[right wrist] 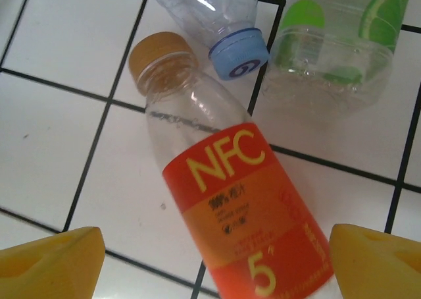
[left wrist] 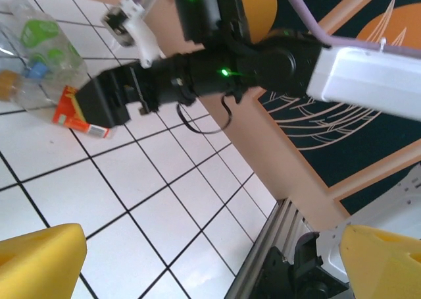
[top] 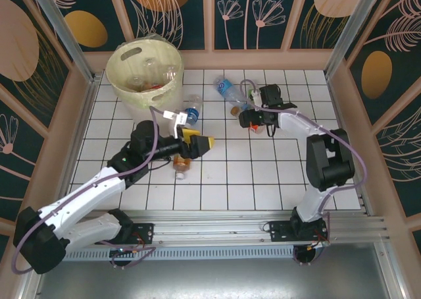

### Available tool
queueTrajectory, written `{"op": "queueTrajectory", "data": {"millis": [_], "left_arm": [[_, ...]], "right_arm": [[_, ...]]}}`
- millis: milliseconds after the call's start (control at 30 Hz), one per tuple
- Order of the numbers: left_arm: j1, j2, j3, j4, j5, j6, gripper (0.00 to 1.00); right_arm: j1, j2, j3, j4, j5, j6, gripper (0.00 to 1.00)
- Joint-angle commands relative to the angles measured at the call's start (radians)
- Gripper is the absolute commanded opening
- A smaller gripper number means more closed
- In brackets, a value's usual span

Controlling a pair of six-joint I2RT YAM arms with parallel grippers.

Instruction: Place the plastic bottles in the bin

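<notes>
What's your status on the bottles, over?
Left claw open, empty. Right claw open over NFC bottle, not gripped. Blue-capped bottle and lime-label bottle crowd its neck. Bin holds bottles.

Right gripper (left wrist: 92, 108) over orange-labelled bottle (left wrist: 69, 112), white tiles (left wrist: 164, 207)

Glossy white tiles on the desk (right wrist: 52, 141), clear shiny plastic bottle (right wrist: 217, 174) with a slick red label, matt yellow fingers (right wrist: 49, 263), brushed-metal rail (top: 217, 220).
</notes>
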State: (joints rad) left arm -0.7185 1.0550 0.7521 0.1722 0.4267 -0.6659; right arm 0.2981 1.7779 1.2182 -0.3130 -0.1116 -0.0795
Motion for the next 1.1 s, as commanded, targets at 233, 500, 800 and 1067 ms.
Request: {"op": "queueTrajectory", "data": {"millis": [233, 500, 800, 1067], "left_arm": [[-0.115, 0.086, -0.025, 0.142, -0.104, -0.037, 0.98], [-0.130, 0.097, -0.022, 0.142, -0.118, -0.034, 0.98], [-0.131, 0.097, -0.042, 0.176, -0.122, -0.049, 0.99], [-0.130, 0.122, -0.049, 0.219, -0.109, -0.070, 0.99]], "right_arm": [[0.027, 0.115, 0.081, -0.065, 0.083, -0.072, 0.79], [0.050, 0.138, 0.047, -0.049, 0.106, -0.058, 0.75], [0.063, 0.152, 0.036, -0.036, 0.095, -0.046, 0.64], [0.079, 0.151, -0.007, -0.015, 0.080, -0.025, 0.71]]}}
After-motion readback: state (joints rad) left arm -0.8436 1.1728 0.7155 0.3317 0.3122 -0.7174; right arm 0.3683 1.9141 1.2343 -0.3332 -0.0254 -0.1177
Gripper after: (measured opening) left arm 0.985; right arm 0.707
